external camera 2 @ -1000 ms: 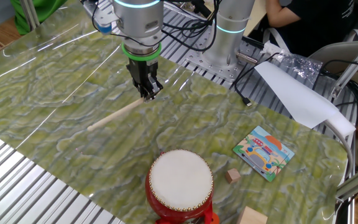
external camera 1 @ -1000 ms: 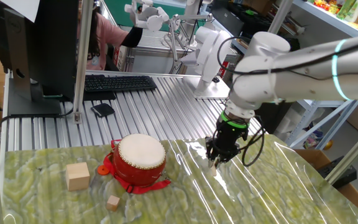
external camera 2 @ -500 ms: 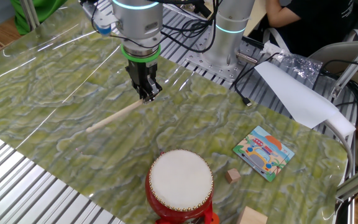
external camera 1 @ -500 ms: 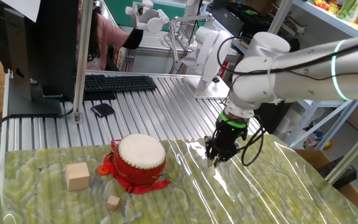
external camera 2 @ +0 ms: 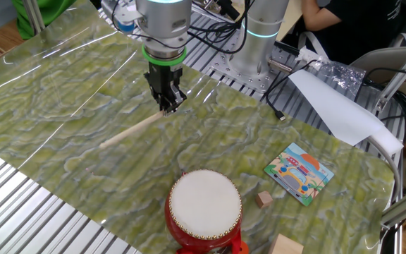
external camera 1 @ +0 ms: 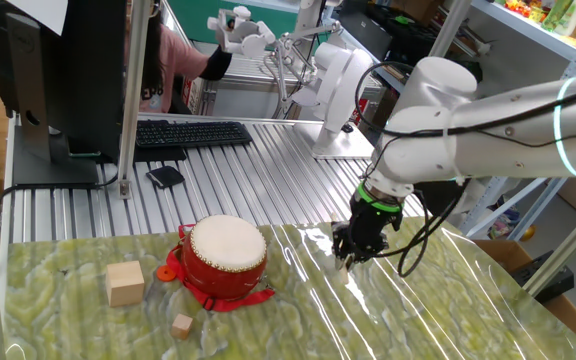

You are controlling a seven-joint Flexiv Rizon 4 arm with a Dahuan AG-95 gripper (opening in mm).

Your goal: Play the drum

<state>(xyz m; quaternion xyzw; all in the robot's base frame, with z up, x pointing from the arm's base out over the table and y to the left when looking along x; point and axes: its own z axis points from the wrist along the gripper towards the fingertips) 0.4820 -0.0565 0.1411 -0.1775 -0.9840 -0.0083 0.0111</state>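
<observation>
The robot's black fingers [external camera 2: 168, 107] are pointing straight down, nearly closed and pinching one end of a thin pale wooden stick [external camera 2: 134, 128] held above the green marbled counter [external camera 2: 62, 92]. The small round red toy drum with a cream-white head [external camera 2: 204, 209] is sitting well apart at the counter's edge, near two plain wooden cubes [external camera 1: 125, 282].

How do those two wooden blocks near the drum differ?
The big block is clearly larger than the small block. The big one looks pale, the small one a darker tan. The big one sits left of the drum, apart from it; the small one lies in front, nearer the red ribbon. Both are plain wooden cubes resting on the table.
</observation>
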